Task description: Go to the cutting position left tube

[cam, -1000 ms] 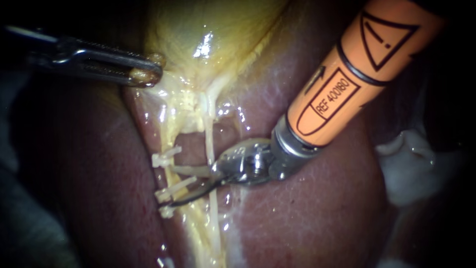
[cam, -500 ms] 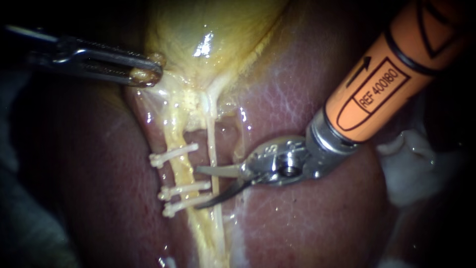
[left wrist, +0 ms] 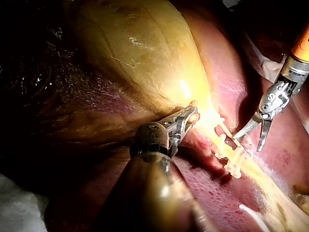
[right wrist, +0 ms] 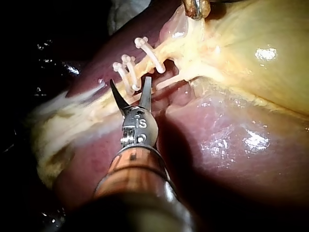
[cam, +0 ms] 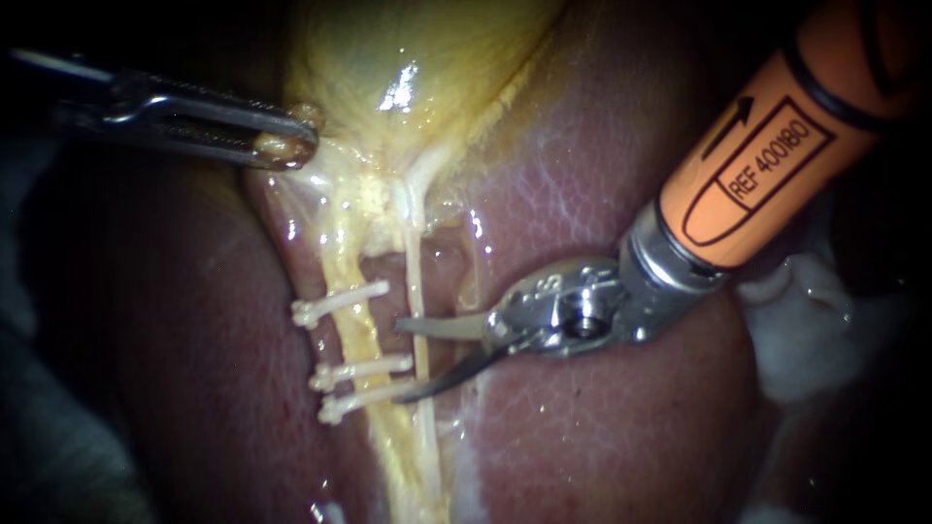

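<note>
- Your left tool (cam: 289, 144) is clamped on the gallbladder (cam: 408, 68) edge
- Your right tool (cam: 400, 361) has its blades apart, tips just beside the clipped left tube (cam: 357, 335)

Three close views, same clipped tube (cam: 357, 335)

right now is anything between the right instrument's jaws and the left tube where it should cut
The thin right tube runs alongside the clipped left tube, crossing the open jaws of the right instrument. Nothing else visible blocks the gap between the clips.
</note>
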`<state>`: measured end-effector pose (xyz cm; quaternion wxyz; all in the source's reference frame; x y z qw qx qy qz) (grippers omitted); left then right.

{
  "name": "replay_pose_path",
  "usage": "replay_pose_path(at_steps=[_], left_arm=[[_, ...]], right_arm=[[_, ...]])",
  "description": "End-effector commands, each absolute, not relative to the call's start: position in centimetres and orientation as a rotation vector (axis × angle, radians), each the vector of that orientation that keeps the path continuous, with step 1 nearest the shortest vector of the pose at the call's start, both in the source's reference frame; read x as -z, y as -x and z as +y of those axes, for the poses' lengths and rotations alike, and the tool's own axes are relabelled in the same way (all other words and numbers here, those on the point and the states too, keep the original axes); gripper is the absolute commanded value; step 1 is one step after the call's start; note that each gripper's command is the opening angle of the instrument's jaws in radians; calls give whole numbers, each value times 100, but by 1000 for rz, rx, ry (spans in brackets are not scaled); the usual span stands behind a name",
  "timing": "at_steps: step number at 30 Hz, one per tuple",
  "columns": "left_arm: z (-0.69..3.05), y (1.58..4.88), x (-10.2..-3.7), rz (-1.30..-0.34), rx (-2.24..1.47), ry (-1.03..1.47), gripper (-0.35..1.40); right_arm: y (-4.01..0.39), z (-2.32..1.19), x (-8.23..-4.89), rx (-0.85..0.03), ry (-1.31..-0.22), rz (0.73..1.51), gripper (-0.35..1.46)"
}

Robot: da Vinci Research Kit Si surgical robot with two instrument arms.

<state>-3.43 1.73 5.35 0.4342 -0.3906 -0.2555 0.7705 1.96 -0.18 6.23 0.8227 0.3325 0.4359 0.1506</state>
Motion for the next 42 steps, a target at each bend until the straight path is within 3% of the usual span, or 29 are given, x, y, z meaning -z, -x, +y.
replay_pose_path(at_steps=[1,7,15,33,42], left_arm=[[173,343,-535,-636,-1919,973,-35],[173,343,-535,-633,-1918,972,-35],[172,343,-535,-633,-1918,972,-35],[172,343,-535,-633,-1918,972,-35],[172,343,-535,-633,-1918,972,-35]], right_arm=[[-196,-17,-627,-333,-730,933,126],[-189,-8,-644,-379,-848,984,129],[-185,-13,-665,-388,-933,980,131],[-184,-14,-710,-384,-958,961,132],[-189,-17,-711,-346,-995,989,132]])
